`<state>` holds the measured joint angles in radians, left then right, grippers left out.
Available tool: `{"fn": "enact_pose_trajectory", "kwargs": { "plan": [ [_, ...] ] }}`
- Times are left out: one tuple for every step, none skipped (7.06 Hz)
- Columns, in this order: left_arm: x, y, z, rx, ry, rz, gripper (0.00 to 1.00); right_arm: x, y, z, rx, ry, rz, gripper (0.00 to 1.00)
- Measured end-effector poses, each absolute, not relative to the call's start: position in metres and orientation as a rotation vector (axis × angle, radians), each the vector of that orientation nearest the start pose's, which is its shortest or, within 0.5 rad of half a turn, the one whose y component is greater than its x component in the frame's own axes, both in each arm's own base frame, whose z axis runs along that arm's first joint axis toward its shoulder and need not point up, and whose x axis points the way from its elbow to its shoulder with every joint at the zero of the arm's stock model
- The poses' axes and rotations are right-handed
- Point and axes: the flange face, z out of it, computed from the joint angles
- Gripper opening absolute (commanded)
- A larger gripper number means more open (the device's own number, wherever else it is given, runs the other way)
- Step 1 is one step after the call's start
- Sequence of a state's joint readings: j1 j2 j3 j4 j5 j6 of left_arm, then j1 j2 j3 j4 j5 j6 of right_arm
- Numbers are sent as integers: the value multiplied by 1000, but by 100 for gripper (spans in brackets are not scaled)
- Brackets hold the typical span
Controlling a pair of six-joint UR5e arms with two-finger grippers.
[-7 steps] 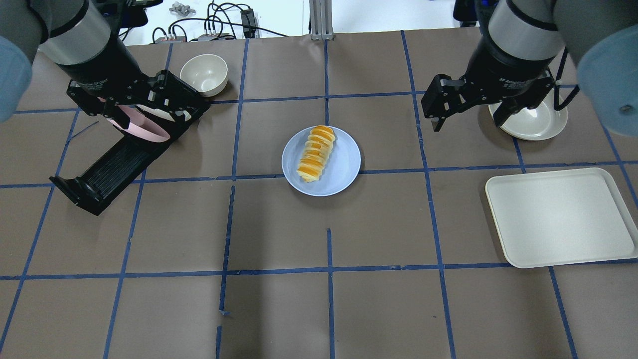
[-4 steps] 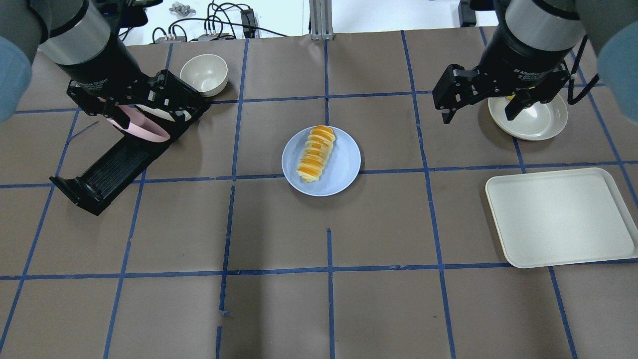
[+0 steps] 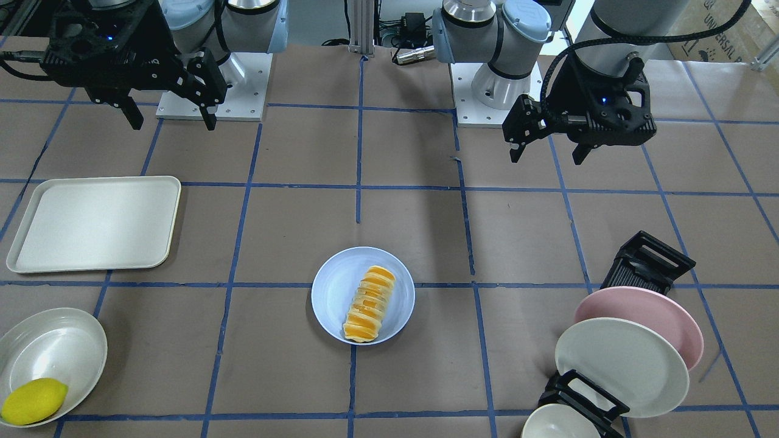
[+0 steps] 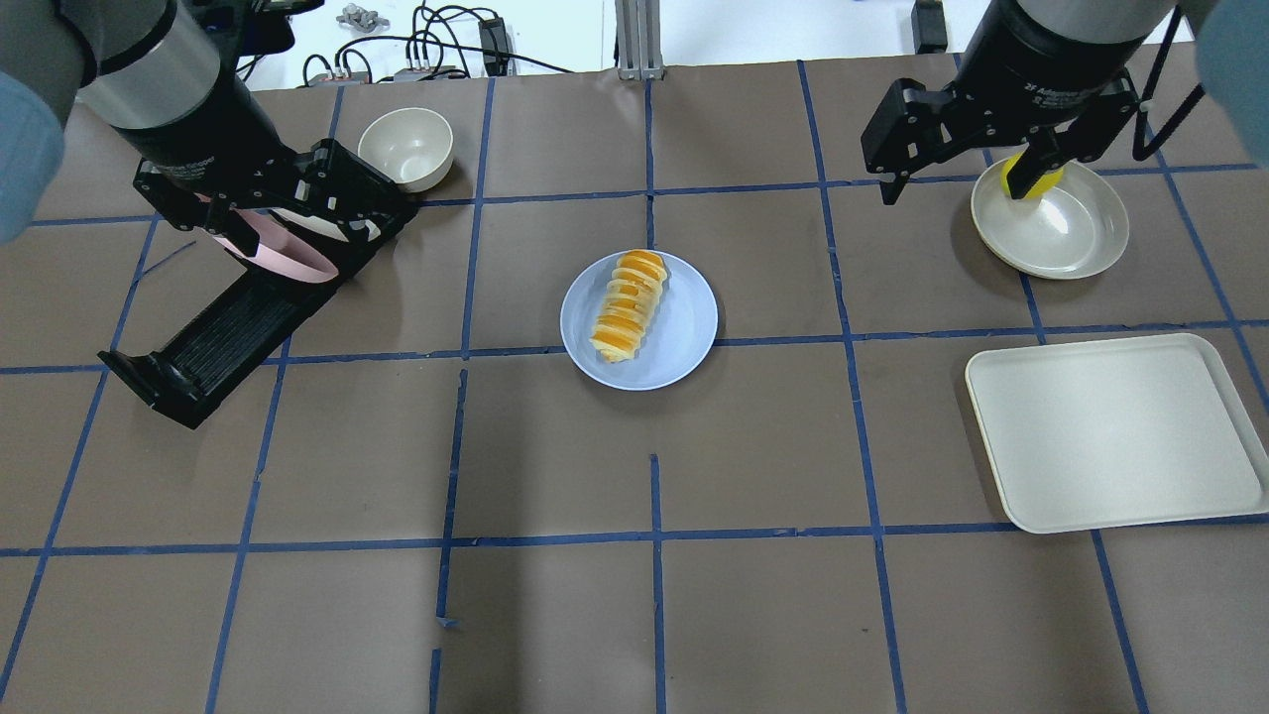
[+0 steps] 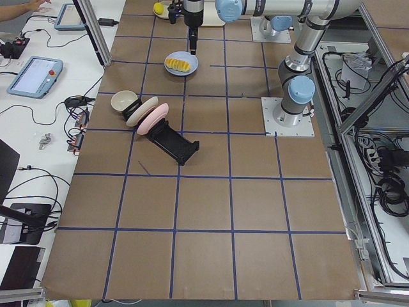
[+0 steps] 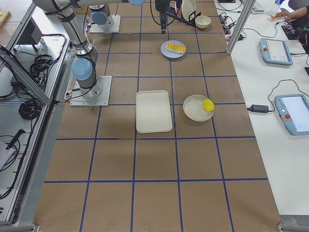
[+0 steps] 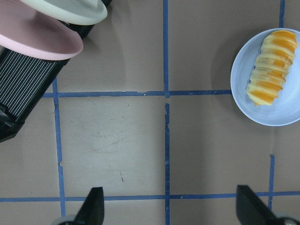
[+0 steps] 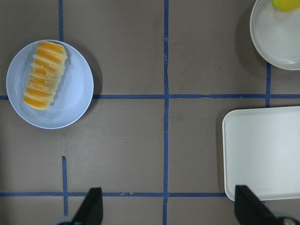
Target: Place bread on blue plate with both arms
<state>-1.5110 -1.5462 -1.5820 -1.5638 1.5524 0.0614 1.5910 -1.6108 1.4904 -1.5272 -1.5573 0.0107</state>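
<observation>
Bread (image 4: 628, 306) lies on blue plate (image 4: 686, 342), mid-table, long axis running away from robot, far end leaning slightly toward its right. Left gripper (image 3: 546, 159) and right gripper (image 3: 172, 125) both spread, empty, well apart from plate. Front view shows whole lemon (image 3: 33, 400); overhead hides most of it behind right gripper

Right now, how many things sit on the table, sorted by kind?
Plates: 4 (blue plate, pink plate, standing white plate, flat white plate)
Bowl: 1
Tray: 1
Rack: 1
Bread: 1
Lemon: 1
Total: 9
</observation>
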Motion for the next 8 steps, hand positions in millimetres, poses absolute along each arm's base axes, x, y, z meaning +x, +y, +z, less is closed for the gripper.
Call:
{"fn": "enact_pose_trajectory", "kwargs": {
  "plan": [
    [-106, -491, 495, 3, 3158, -35, 100, 145, -479, 544, -17, 3125, -114, 99],
    [-106, -491, 495, 3, 3158, -35, 100, 145, -480, 544, -20, 3126, -109, 99],
    [-106, -491, 495, 3, 3158, -35, 100, 145, -480, 544, -23, 3126, -108, 99],
    [-106, -491, 495, 3, 3159, -34, 100, 145, -479, 544, -25, 3126, -108, 99],
    [-106, -491, 495, 3, 3159, -33, 100, 145, -479, 544, -29, 3127, -106, 99],
    [-106, -491, 494, -4, 3159, -32, 100, 145, -480, 544, -29, 3127, -107, 99],
    [-107, -491, 494, -18, 3158, -31, 100, 145, -480, 544, -30, 3128, -108, 99],
    [-107, -491, 494, -29, 3156, -30, 100, 145, -480, 544, -31, 3128, -106, 99]
  ]
}}
